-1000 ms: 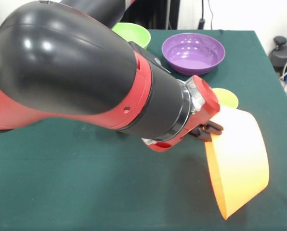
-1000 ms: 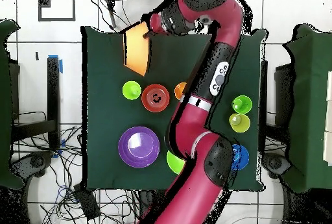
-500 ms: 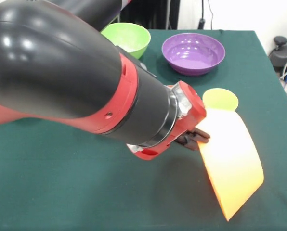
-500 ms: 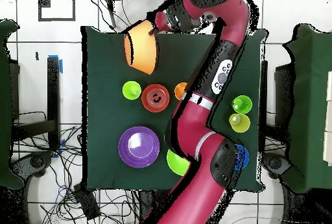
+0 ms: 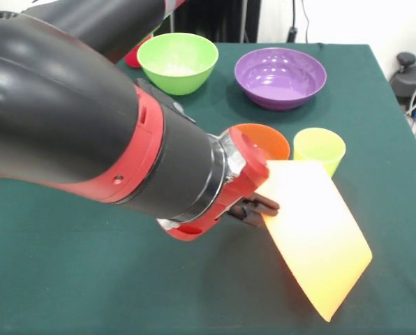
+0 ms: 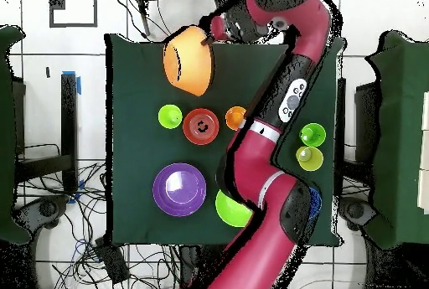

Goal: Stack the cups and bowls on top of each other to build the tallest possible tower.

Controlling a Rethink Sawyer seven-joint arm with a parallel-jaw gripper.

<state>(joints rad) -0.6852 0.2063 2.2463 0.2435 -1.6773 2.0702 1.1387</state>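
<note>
Pincer (image 5: 253, 207) clenched on rim of big orange bowl (image 5: 318, 237), held tilted above bench (image 5: 89, 279); level first, then set down clear of lime cup (image 5: 320, 150).

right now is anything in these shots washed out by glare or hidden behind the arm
Front view: the large orange bowl held tilted by the gripper glares almost white, its surface detail lost; the arm fills the left half and hides the table behind it. Overhead view: the purple bowl has a pale hot spot inside, and the arm covers part of the green bowl.
</note>
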